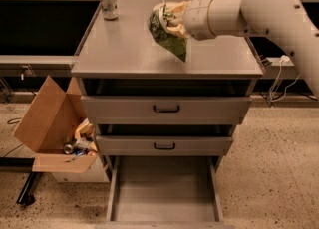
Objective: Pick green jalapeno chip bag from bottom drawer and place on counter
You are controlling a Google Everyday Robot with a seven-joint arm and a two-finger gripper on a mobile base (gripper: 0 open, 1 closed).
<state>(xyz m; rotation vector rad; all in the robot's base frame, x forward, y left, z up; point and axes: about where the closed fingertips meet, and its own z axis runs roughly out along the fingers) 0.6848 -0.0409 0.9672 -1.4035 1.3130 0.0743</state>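
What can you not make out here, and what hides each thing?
Camera view: the hand's fingertips, above the right of the counter, are covered by the green jalapeno chip bag.
Whether the bag's tip touches the counter: unclear from this angle.
The bottom drawer front is cut off by the lower edge.
Items in the cardboard box: too small to name.

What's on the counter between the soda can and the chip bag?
Camera view: only bare counter between the soda can and the green jalapeno chip bag, which the gripper holds above the counter's middle.
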